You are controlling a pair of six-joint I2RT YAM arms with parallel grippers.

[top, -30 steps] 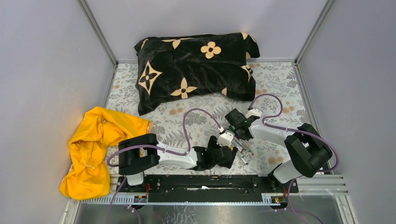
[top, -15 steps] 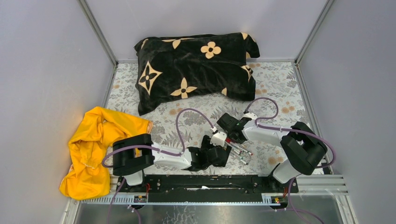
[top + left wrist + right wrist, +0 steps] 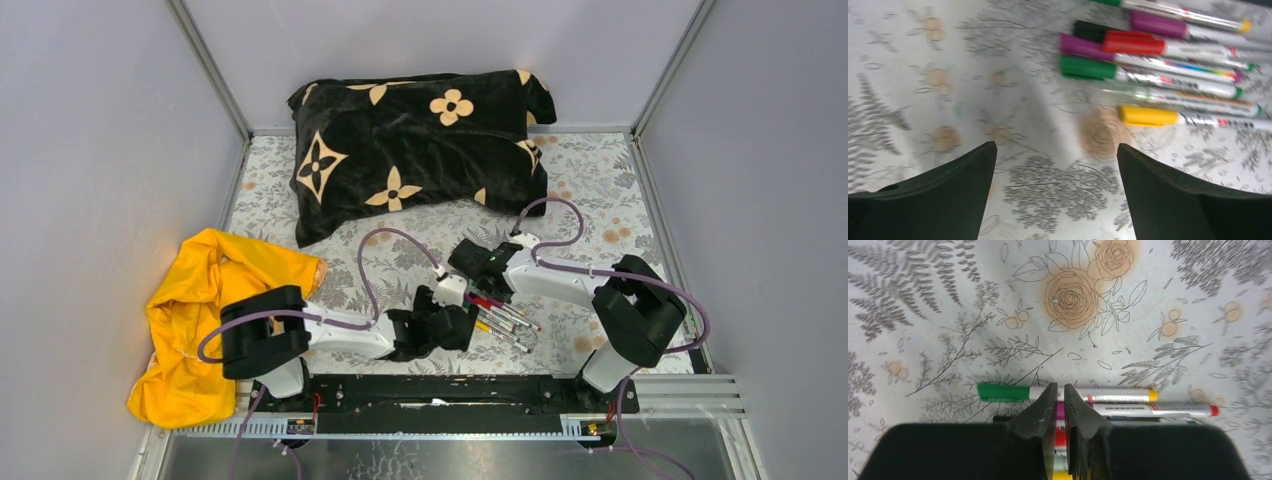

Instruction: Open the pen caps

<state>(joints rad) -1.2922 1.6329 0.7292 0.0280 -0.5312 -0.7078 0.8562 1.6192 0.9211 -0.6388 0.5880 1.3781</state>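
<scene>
Several capped marker pens (image 3: 503, 318) lie side by side on the floral cloth. In the left wrist view their caps point left: green (image 3: 1088, 68), red (image 3: 1133, 44), magenta (image 3: 1080, 46) and yellow (image 3: 1148, 115). My left gripper (image 3: 1055, 146) is open and empty, low over the cloth just short of the caps; it also shows in the top view (image 3: 466, 324). My right gripper (image 3: 1060, 388) is shut with only a sliver between the jaws and holds nothing. It hovers over the pens near a green cap (image 3: 1003, 391), and shows in the top view (image 3: 472, 272).
A black pillow with tan flowers (image 3: 420, 140) lies at the back. A crumpled yellow cloth (image 3: 215, 310) lies at the left. Grey walls close in both sides. A black rail (image 3: 440, 390) runs along the near edge.
Both arms have shifted left. My left gripper drew back from over the pens to just left of the caps. My right gripper moved left and slightly up over the pens' cap ends.
</scene>
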